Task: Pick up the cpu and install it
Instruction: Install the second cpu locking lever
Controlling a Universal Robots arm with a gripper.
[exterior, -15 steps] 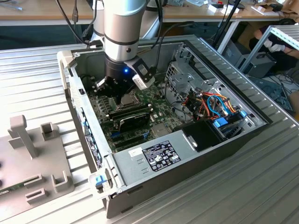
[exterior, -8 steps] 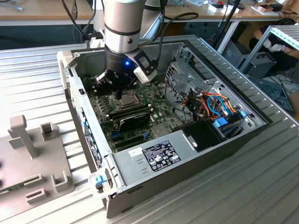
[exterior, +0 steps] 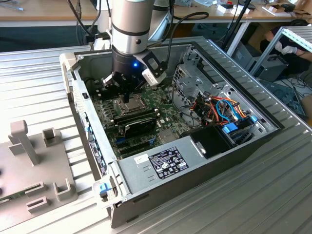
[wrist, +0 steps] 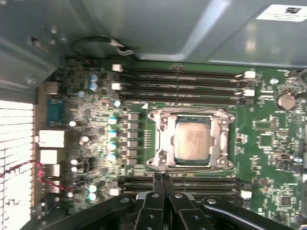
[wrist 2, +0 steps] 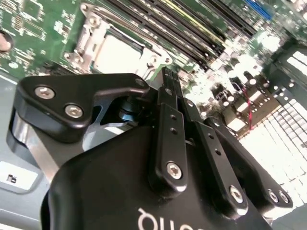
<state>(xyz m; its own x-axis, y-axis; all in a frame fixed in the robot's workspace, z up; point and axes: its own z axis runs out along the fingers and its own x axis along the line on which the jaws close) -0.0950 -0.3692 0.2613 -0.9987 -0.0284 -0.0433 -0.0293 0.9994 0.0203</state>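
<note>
The tool (wrist: pixel 163 178) is seen with its fingers pressed together and nothing held between them. Just beyond its tips, the cpu (wrist: pixel 192 140) is seated in the socket frame (wrist: pixel 190 139) on the motherboard (wrist: pixel 268 143), with memory slots (wrist: pixel 184 86) farther off.

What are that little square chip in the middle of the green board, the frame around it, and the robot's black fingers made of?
The cpu has a flat, dull silver-grey top, probably metal. The socket frame around it glints bright, so likely bare stamped steel. The gripper fingers are matt black with screw heads; anodised metal or hard plastic, I can't tell which. They look pressed together, holding nothing.
</note>
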